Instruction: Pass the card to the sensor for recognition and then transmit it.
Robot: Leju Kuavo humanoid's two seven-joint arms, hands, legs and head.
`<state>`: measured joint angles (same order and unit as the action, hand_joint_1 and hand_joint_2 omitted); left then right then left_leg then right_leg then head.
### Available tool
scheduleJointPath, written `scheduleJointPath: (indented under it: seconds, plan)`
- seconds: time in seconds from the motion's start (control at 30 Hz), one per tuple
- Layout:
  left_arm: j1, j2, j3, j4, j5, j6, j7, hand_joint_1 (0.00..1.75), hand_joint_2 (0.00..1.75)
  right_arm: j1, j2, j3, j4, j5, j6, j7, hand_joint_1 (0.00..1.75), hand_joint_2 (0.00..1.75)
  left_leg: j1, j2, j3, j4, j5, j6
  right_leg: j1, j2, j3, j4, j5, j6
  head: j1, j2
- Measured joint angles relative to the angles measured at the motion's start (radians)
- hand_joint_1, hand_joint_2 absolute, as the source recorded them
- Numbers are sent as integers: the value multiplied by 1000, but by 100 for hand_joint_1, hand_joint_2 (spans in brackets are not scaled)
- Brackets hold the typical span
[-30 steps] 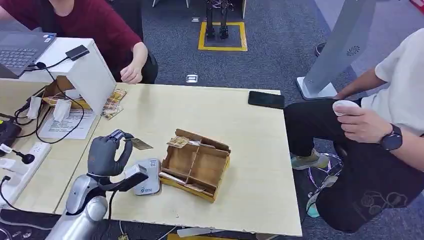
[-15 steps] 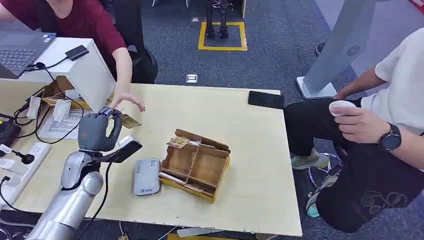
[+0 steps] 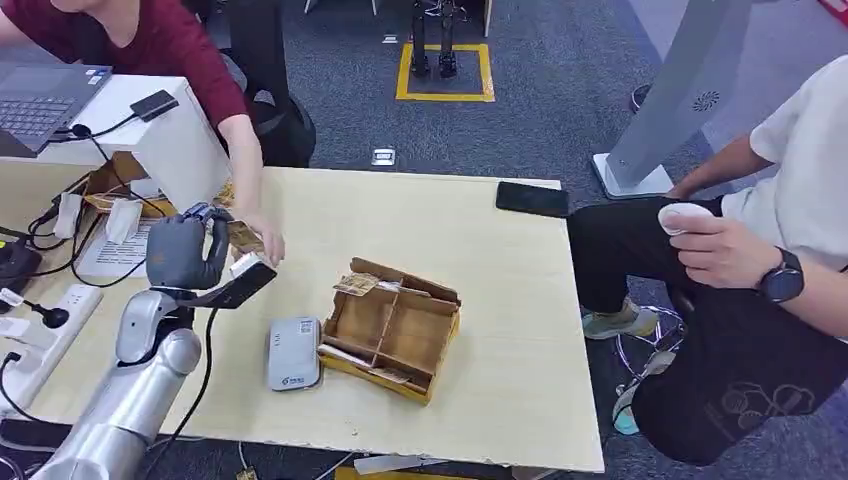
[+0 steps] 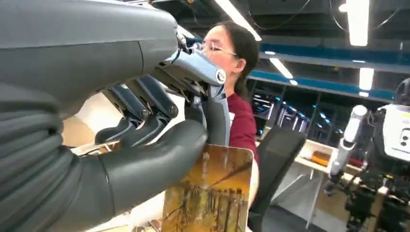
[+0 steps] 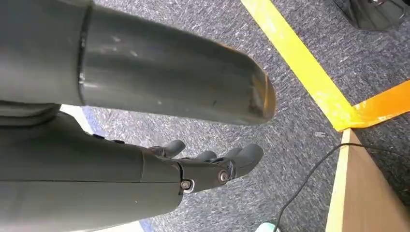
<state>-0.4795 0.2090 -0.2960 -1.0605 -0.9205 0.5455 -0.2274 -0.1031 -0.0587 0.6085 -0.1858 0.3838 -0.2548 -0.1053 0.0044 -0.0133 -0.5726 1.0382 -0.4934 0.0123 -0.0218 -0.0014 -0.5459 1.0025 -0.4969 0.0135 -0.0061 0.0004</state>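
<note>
My left hand (image 3: 185,252) is raised over the table's left side and pinches a golden-brown picture card (image 3: 243,239) between thumb and fingers. The left wrist view shows the card (image 4: 211,193) close up, its top edge under my thumb (image 4: 150,166). A person in a maroon top reaches across the table, and their hand (image 3: 264,241) is at the card's far end. The grey-white card sensor (image 3: 293,352) lies flat on the table nearer to me, apart from the card. My right hand (image 5: 208,164) hangs by my side over the carpet, fingers loosely apart and holding nothing.
A wooden divided box (image 3: 395,325) with cards in it stands right of the sensor. A black phone (image 3: 532,199) lies at the far right edge. A white stand (image 3: 175,145), a laptop (image 3: 45,95), cables and a power strip (image 3: 40,335) crowd the left. A second person (image 3: 770,250) sits at right.
My left hand carried the card from above the sensor away to the far left. The person's hand came across the table down to the card.
</note>
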Motion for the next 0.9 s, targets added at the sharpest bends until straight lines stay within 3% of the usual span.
scheduleJointPath:
  seconds: [0.67, 0.7, 0.9]
  plan:
    - [-24, -1, 3, 51, 2, 1, -2, 175, 175, -1, 0, -5, 0, 8, 0, 0, 0, 0, 0, 0, 0, 0, 0, 0, 0, 0, 0, 0, 0, 0, 0, 0]
    - [-25, -1, 3, 54, 2, 0, -2, 0, 175, -1, 0, -5, 0, 8, 0, 0, 0, 0, 0, 0, 0, 0, 0, 0, 0, 0, 0, 0, 0, 0, 0, 0]
    - [-26, -3, 9, 58, 20, 28, -9, 0, 175, -1, 0, -5, 0, 11, 0, 0, 0, 0, 0, 0, 0, 0, 0, 0, 0, 0, 0, 0, 0, 0, 0, 0]
